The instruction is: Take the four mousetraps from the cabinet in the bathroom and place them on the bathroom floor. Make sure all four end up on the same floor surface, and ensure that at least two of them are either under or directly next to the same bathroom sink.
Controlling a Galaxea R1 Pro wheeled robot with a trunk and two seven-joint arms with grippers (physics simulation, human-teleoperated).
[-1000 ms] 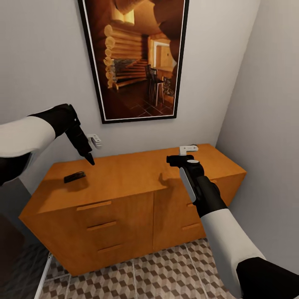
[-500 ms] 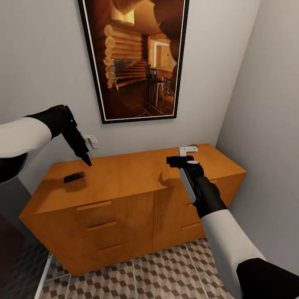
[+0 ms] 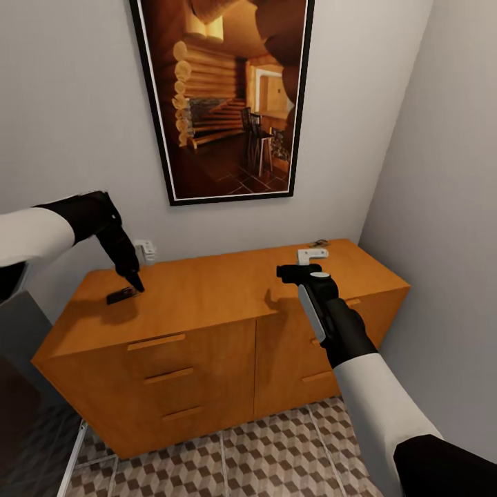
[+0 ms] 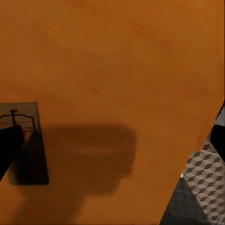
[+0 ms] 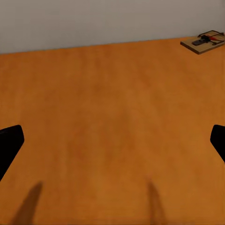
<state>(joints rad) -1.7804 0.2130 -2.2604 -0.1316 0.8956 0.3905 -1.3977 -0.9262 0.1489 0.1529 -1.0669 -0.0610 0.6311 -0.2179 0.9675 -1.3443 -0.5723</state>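
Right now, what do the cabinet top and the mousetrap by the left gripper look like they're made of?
The cabinet looks like orange-brown wood with a smooth, matte finish: faint grain, soft shadows, no glare. The mousetrap next to the left gripper seems to have a thin tan wooden base with a dark wire bar, probably metal, and a red mark; being a render, that's only appearance.

Orange-brown cabinet (image 3: 207, 290) top with two mousetraps (image 3: 121, 295) (image 3: 312, 255), well apart.
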